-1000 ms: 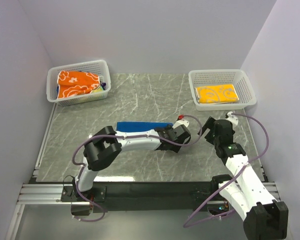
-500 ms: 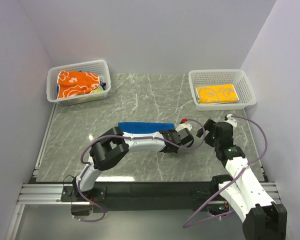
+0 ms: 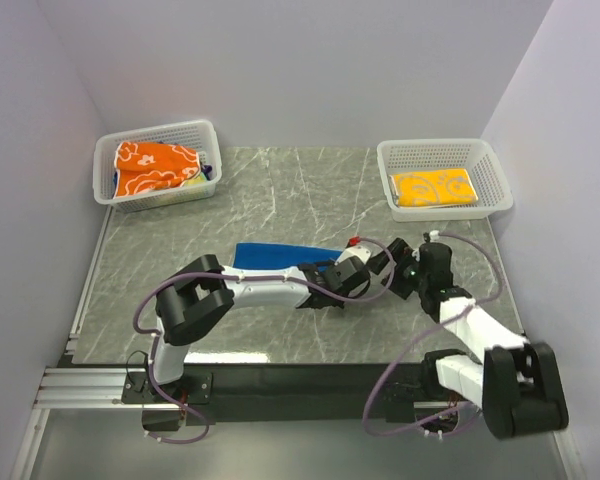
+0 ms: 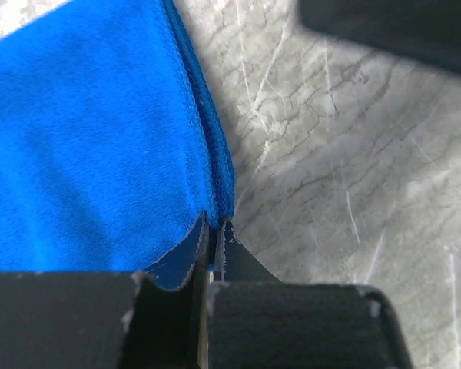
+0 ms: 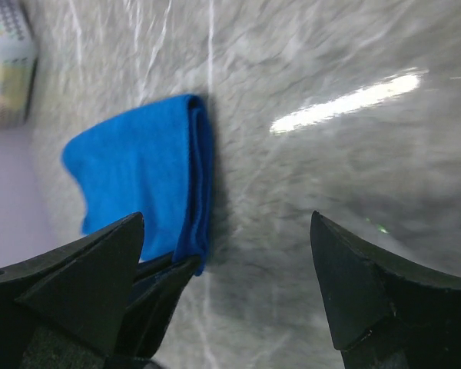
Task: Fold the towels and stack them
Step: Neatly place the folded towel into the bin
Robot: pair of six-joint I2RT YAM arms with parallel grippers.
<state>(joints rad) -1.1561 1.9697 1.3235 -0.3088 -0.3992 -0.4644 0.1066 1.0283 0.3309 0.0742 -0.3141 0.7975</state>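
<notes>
A royal blue towel [image 3: 275,255] lies folded mid-table, partly under my left arm. My left gripper [image 3: 330,282] is shut on its near right corner; the left wrist view has the jaws [image 4: 213,223] pinched on the blue towel [image 4: 84,138] at its folded edge. My right gripper [image 3: 400,268] hangs open just right of that corner, holding nothing. From the right wrist, its open gripper [image 5: 227,217] frames the blue towel [image 5: 138,173] and the left fingers [image 5: 165,280] clamped on it. A yellow towel [image 3: 435,187] and an orange towel [image 3: 155,165] lie in baskets.
The white mesh basket [image 3: 160,135] with the orange towel stands at the far left corner, another white basket [image 3: 440,146] with the yellow towel at the far right. Grey walls close in the marble table [image 3: 280,200] on three sides. Purple cables loop off both arms.
My left gripper has shut on the blue towel's corner. The right arm has swung left and now sits close beside the left gripper.
</notes>
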